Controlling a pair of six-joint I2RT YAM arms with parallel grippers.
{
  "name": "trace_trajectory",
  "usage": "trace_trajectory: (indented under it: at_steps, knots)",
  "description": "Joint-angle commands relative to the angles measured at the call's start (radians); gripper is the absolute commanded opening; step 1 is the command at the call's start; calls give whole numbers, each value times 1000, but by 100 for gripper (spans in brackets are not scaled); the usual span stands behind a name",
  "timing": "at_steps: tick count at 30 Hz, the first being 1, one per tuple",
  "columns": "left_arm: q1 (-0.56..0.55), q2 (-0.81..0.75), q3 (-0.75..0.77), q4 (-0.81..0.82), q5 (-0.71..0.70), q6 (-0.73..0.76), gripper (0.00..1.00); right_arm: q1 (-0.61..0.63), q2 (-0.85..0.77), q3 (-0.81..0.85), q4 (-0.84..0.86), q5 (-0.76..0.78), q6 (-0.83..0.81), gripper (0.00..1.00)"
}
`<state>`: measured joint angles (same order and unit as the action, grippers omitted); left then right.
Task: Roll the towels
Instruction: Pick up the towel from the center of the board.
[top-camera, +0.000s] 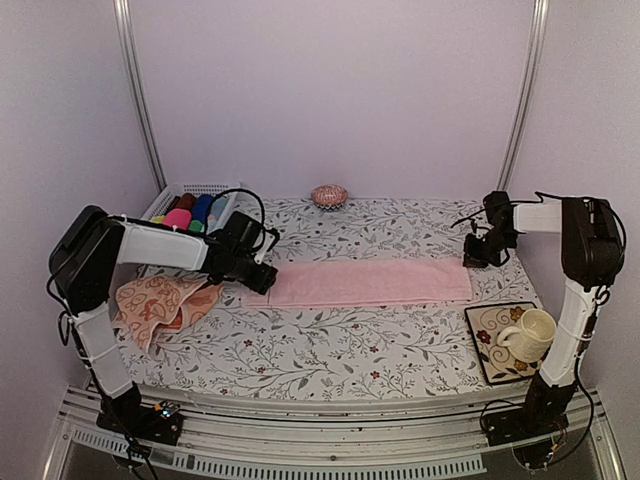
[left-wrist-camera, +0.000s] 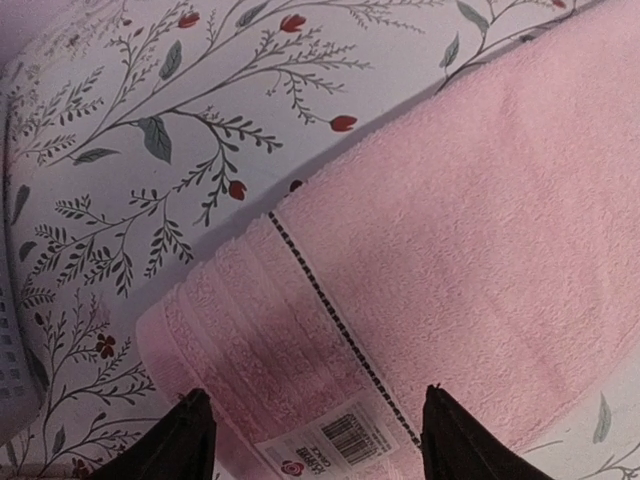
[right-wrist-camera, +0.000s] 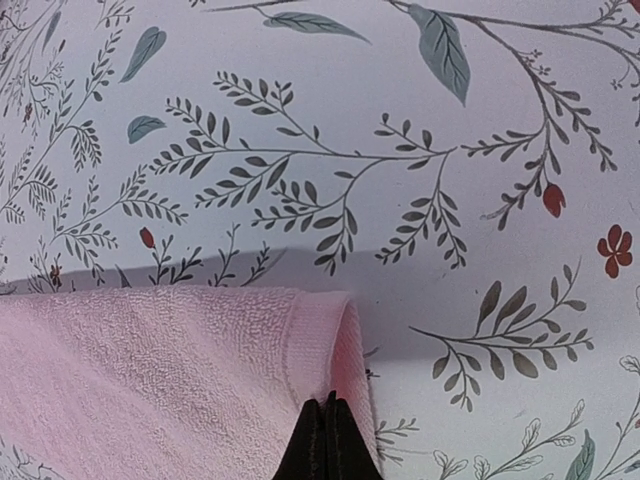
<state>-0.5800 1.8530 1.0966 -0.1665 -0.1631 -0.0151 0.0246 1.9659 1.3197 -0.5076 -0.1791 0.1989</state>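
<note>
Two ends of the soft, limp pink towel (top-camera: 370, 282) looked best to grip. The left gripper (left-wrist-camera: 315, 425) hung spread over one, the right gripper (right-wrist-camera: 327, 435) pressed together at the other.

Bare tablecloth (top-camera: 330, 355) in front, peach towel (top-camera: 155, 300) left, mug (top-camera: 530, 333) front-right

Mug (top-camera: 530, 333) on plate (top-camera: 486, 328) right of spread towel (top-camera: 370, 282)

pink towel (top-camera: 370, 282) flat lengthwise, patterned peach towel (top-camera: 160, 303) crumpled left
</note>
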Motion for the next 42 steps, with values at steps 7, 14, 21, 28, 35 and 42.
trace_trajectory:
  at_steps: [7, 14, 21, 28, 35, 42]
  knots:
    - [-30, 37, -28, -29, -51, 20, 72, -8, 26, 62, 7, 37, -6, 2]
    - [-32, 21, -18, -33, -52, 19, 76, -8, 27, 67, -18, 61, -13, 17]
    - [-30, -1, 27, -49, -49, 13, 80, -15, -28, 19, -53, 19, -14, 39]
    - [-32, -37, 31, -56, -46, 7, 81, -19, -72, -98, -40, -16, -3, 43]
    - [-32, -57, 18, -61, -46, 4, 81, -28, -72, -148, -26, -47, 6, 42]
    - [-33, -73, -7, -58, -43, -15, 81, -33, -40, -185, -11, -58, 7, 37]
